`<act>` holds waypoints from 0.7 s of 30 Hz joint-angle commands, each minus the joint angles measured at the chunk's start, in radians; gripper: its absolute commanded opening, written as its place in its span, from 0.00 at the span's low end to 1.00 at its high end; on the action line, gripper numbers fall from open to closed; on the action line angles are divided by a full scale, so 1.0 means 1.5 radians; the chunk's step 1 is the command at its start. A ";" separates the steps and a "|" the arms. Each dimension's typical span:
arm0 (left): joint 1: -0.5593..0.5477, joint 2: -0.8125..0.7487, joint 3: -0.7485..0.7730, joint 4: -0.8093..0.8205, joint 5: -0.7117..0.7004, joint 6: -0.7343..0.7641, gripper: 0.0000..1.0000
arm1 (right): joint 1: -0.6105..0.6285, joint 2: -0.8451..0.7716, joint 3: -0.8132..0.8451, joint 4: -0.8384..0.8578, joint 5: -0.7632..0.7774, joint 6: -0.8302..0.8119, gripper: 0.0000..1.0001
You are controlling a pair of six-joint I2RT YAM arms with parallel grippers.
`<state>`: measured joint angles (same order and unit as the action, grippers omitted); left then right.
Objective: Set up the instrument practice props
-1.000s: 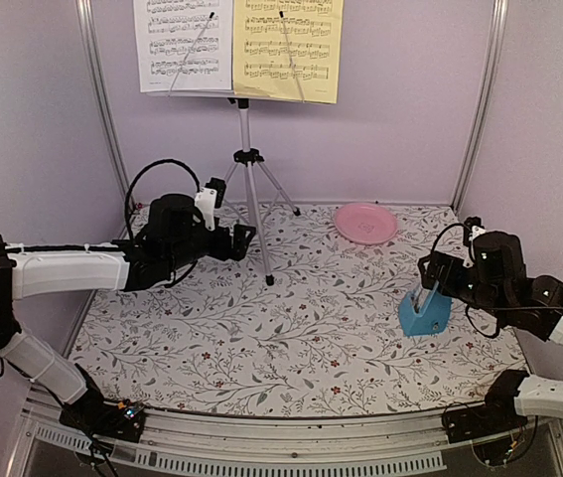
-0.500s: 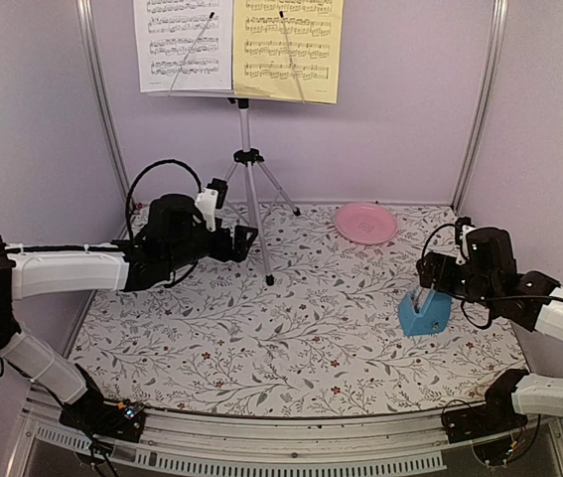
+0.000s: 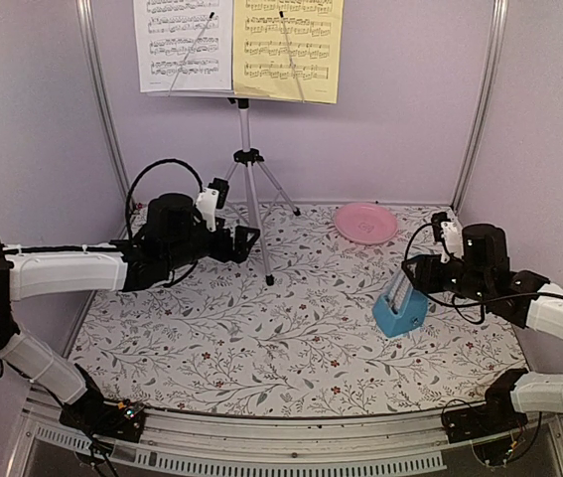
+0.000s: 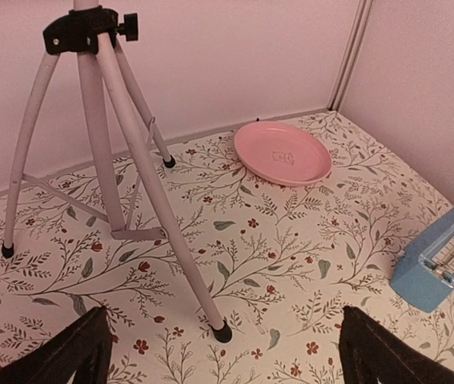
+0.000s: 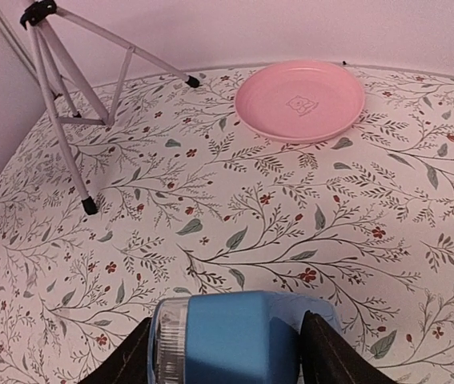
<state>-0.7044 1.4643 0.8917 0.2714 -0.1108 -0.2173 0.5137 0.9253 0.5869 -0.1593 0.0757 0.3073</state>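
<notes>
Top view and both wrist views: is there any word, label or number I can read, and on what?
On the white sheet: printed music staves, no legible words.
On the yellow sheet: the same.
On the pink plate: a small centre mark, too small to read.
On the blue metronome: scale lines, blurred, no numbers legible.
</notes>
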 commanded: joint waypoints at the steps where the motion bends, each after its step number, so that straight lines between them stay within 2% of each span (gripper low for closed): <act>1: -0.009 -0.017 -0.012 0.004 0.050 0.012 0.99 | 0.000 0.063 0.045 0.075 -0.143 -0.085 0.58; 8: -0.009 -0.033 -0.039 -0.003 0.095 0.018 0.99 | 0.012 0.225 0.142 0.156 -0.374 -0.176 0.54; 14: -0.009 -0.060 -0.087 -0.004 0.125 0.012 0.99 | 0.082 0.346 0.258 0.163 -0.454 -0.257 0.53; 21: -0.012 -0.076 -0.160 0.036 0.144 -0.011 0.96 | 0.127 0.415 0.331 0.171 -0.539 -0.318 0.53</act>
<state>-0.7067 1.3663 0.7128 0.2756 0.0719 -0.2115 0.6807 1.5307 1.0050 0.0051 -0.5957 -0.0933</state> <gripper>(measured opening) 0.976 0.532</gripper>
